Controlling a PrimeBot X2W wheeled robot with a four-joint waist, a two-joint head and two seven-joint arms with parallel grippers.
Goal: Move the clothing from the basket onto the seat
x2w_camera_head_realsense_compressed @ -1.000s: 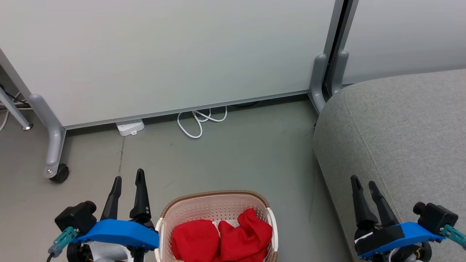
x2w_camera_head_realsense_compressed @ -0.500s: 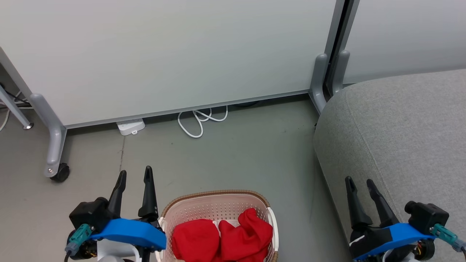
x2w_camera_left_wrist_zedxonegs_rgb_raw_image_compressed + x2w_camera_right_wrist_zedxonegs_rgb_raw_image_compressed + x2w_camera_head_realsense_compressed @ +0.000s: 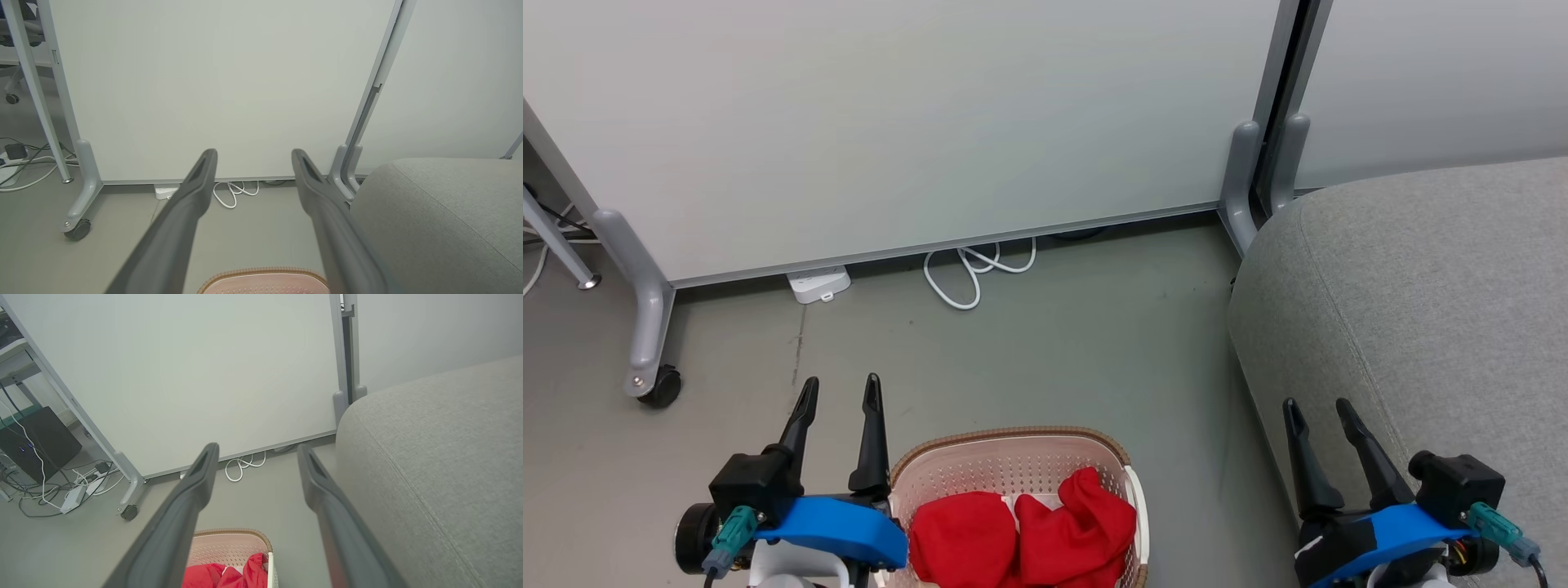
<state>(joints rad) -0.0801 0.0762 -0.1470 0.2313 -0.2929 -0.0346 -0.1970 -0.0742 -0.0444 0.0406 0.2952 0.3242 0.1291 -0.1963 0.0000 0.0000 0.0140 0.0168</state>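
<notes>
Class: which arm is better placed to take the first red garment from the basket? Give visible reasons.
Probably left. The left claw hangs open just beside the basket rim, close to the clothing. The right claw, also open, sits by the seat, with bare floor between it and the basket.

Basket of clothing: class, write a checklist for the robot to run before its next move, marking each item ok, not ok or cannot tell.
1. Left gripper open: ok.
2. Right gripper open: ok.
3. Clothing lies uncovered in the basket: ok.
4. Seat has bare room: ok.
5. A gripper above the clothing: not ok; the left one is beside the basket.
6. Clothing free of tangles: cannot tell.
</notes>
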